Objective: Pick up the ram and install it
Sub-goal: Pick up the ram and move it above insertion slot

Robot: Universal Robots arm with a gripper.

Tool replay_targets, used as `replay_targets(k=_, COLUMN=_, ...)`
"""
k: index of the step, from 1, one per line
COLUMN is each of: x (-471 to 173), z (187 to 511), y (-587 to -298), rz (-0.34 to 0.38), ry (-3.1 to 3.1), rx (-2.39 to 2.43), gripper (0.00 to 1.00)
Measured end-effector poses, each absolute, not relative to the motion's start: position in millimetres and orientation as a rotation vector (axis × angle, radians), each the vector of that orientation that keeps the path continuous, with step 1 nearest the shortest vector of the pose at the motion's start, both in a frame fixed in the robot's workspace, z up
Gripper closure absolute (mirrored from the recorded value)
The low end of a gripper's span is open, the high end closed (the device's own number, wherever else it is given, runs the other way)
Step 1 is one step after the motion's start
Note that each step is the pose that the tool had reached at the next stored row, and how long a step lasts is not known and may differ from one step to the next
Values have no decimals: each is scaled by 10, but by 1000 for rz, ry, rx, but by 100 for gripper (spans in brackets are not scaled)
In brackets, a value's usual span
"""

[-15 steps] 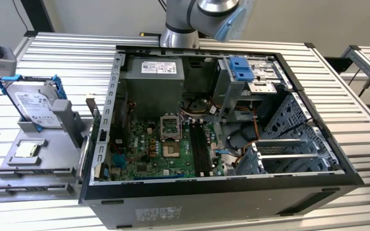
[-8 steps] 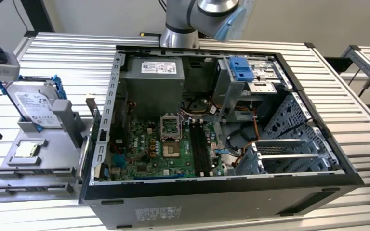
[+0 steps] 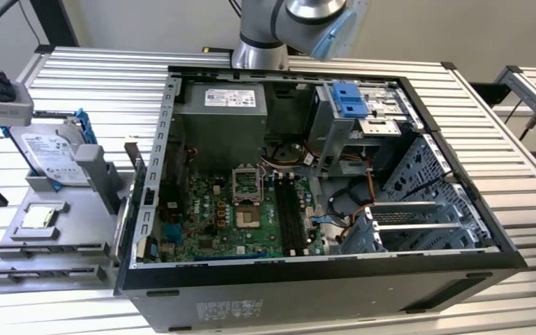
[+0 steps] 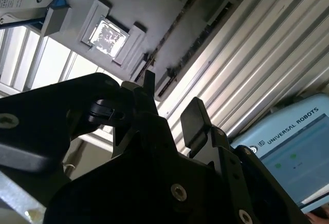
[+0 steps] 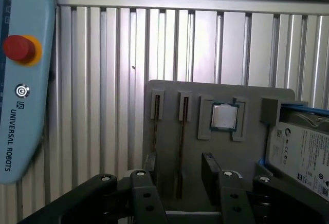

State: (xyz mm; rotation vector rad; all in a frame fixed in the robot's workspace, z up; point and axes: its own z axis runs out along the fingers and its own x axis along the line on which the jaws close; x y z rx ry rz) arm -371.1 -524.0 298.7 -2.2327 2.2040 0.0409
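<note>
- The claw (image 4: 172,98) has its fingers (image 4: 195,118) apart, nothing between them, poised over the grey tray (image 5: 226,93).
- The ram (image 5: 181,131) lies in a tray slot, lined up between the fingers in the first wrist view.
- Pick-up step, seemingly; a grasp calls for straddling that thin edge squarely.
- Exterior view adds the open computer case (image 3: 343,293), beside the tray on the bench (image 3: 91,77).

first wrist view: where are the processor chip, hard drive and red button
processor chip (image 5: 224,116): first wrist view, centre of metal lid
hard drive (image 5: 303,152): first wrist view, its pale label
red button (image 5: 18,48): first wrist view, its top
</note>
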Motion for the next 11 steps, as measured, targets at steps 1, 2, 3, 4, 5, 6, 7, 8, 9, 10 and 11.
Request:
replay_targets(k=1, x=-3711, z=2974, y=-5245, rz=41, ry=2205, rx=-2232, gripper=0)
replay_targets(k=2, x=-3711, z=2960, y=-5253, rz=41, ry=2205, rx=-2232, gripper=0)
replay_targets(k=3, x=-3712, z=2946, y=-5261, rz=41, ry=2205, rx=-2232, gripper=0)
replay_targets(k=4, x=-3712, z=2931, y=-5271, rz=41, ry=2205, rx=-2232, gripper=0)
replay_targets(k=5, x=-3711, z=2915, y=-5281, rz=41, ry=2205, rx=-2231, gripper=0)
replay_targets(k=6, x=-3712, z=2900, y=-5290, rz=41, ry=2205, rx=-2231, gripper=0)
replay_targets(k=7, x=-3711, z=2886, y=-5301, rz=41, ry=2205, rx=-2231, gripper=0)
replay_targets(k=8, x=-3712, z=2874, y=-5314, rz=41, ry=2205, rx=-2231, gripper=0)
replay_targets(k=9, x=-3711, z=2864, y=-5328, rz=41, ry=2205, rx=-2231, gripper=0)
replay_targets(k=10, x=-3711, z=2854, y=-5341, rz=41, ry=2205, rx=-2231, gripper=0)
replay_targets(k=11, x=-3711, z=2845, y=-5353, rz=41, ry=2205, rx=-2232, gripper=0)
